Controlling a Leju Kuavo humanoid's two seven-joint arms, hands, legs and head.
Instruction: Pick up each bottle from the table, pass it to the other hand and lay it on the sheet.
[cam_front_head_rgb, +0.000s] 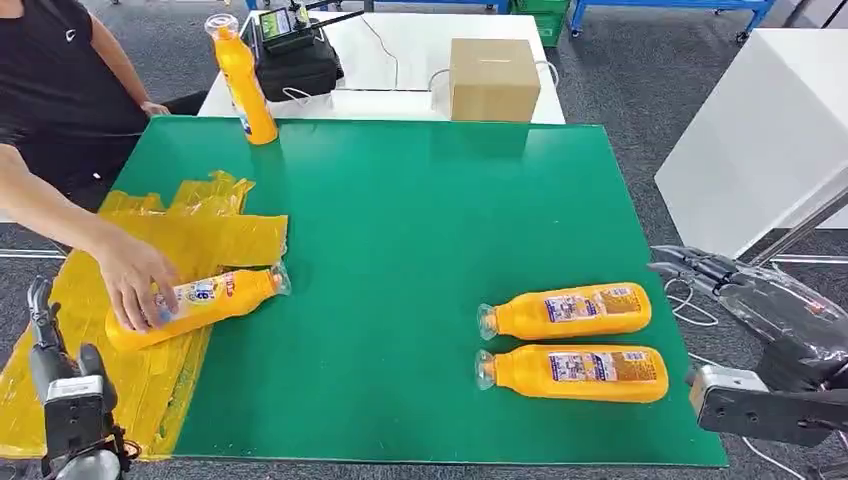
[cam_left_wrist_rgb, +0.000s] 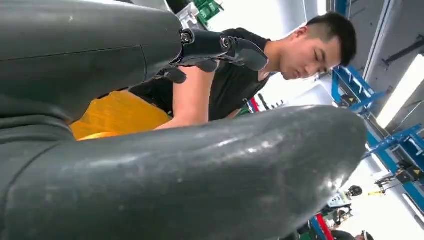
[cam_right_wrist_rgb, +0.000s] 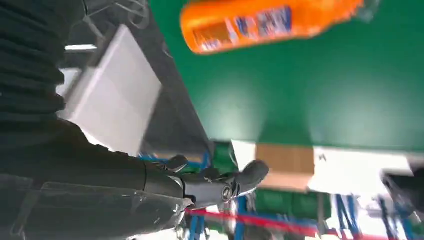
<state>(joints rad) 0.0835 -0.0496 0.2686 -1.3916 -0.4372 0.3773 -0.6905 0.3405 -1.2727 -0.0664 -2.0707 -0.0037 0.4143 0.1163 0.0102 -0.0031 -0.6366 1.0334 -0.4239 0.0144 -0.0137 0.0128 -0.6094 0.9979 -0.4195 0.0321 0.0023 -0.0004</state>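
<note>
Right hand nearest the two bottles lying on the green table; both hands hold nothing.

The two bottles, near bottle (cam_front_head_rgb: 575, 373) and far bottle (cam_front_head_rgb: 568, 311), lie side by side, long axes running across the table, caps pointing toward the robot's left. The right hand (cam_front_head_rgb: 700, 268) hangs just off the table's right edge, beside their bases, fingers loosely spread and holding nothing. The left hand (cam_front_head_rgb: 42, 330) waits low at the left, fingers apart, holding nothing, beside the yellow sheet (cam_front_head_rgb: 150, 380). A person's hand (cam_front_head_rgb: 135, 278) rests on a third bottle (cam_front_head_rgb: 200, 303) lying on that sheet. A fourth bottle (cam_front_head_rgb: 243, 80) stands upright at the far edge. Judgement: the right hand should reach leftward.
</note>
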